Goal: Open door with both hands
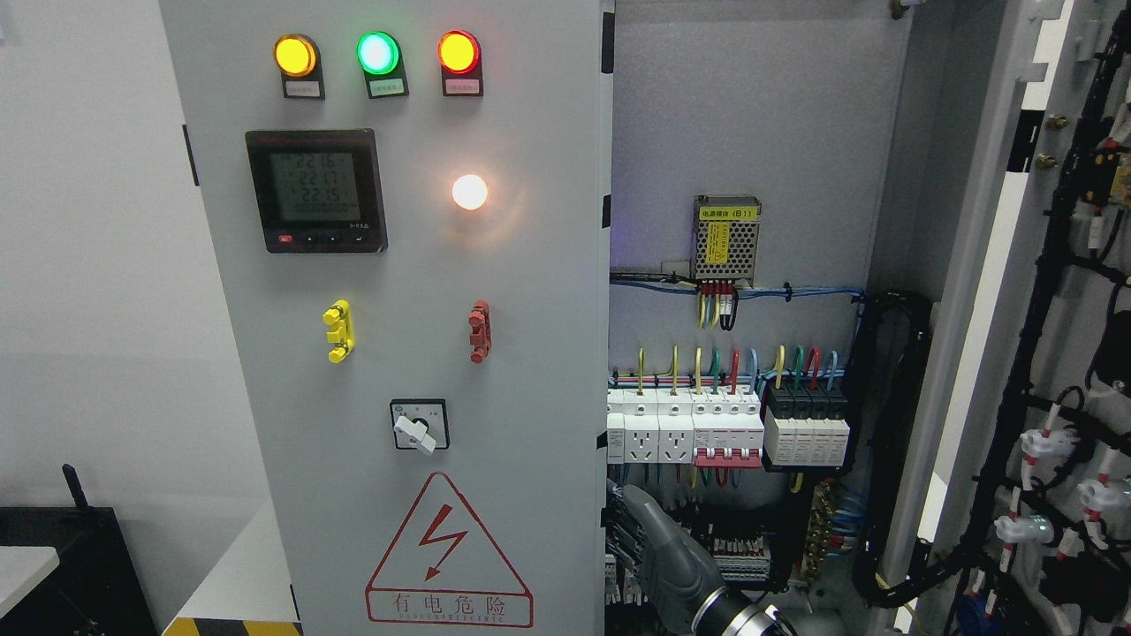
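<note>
The grey cabinet has two doors. The left door (pixel 512 291) is closed and carries lamps, a meter, a rotary switch and a warning triangle. The right door (pixel 1051 353) stands swung wide open at the right, its inner side with black cable looms facing me. Between them the cabinet interior (pixel 751 132) is exposed, with breakers and coloured wires. My right hand (pixel 623 530) comes up from the bottom edge, right of the middle. Its dark fingers (pixel 629 517) curl against the free right edge of the left door, low down, and their tips are hidden behind that edge. The left arm does not show.
A row of breakers and sockets (pixel 724 428) and a small power supply (pixel 726 237) sit inside the cabinet above the hand. A black box (pixel 62 565) stands at the lower left beside a white wall. Yellow-black floor tape (pixel 230 625) runs by the cabinet's foot.
</note>
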Controlling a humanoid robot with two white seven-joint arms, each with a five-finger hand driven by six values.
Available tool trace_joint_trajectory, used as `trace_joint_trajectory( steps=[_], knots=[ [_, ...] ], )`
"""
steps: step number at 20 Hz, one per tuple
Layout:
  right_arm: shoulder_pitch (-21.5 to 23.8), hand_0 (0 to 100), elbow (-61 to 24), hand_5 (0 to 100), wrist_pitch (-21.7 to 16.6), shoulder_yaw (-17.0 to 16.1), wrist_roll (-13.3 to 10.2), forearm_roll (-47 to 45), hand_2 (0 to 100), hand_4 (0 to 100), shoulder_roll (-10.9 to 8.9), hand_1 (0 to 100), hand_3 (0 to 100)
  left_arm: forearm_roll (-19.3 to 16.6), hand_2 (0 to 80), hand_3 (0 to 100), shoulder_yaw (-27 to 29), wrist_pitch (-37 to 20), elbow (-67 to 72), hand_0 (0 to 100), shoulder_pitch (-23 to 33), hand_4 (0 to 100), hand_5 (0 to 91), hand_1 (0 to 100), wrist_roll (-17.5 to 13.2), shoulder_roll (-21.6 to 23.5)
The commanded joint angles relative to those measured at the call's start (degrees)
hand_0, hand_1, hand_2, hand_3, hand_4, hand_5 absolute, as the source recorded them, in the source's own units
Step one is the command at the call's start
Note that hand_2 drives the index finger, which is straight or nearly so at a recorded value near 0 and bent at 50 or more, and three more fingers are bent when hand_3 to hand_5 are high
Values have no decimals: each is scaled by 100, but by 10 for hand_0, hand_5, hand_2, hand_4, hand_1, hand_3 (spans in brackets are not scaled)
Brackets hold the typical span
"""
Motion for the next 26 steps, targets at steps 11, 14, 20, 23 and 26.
trace_joint_trajectory(
  steps=[11,14,20,23,26],
  knots=[
    [-86,383,24,0,4,-16,194,-22,0,0,2,0,0,0,0,0,0,-1,-141,0,1,0,0,0,-2,0],
    [-86,383,24,0,4,-16,203,-22,0,0,-7,0,0,0,0,0,0,-1,-141,0,1,0,0,0,-2,0],
    [-78,383,33,0,4,-16,211,-22,0,0,-7,0,0,0,0,0,0,-1,-141,0,0,0,0,0,-2,0],
    [-78,383,24,0,4,-7,334,-22,0,0,-7,0,0,0,0,0,0,-1,-149,0,1,0,0,0,-2,0],
    [-78,383,33,0,13,-7,352,-22,0,0,-7,0,0,0,0,0,0,-1,-141,0,1,0,0,0,-2,0]
  ],
)
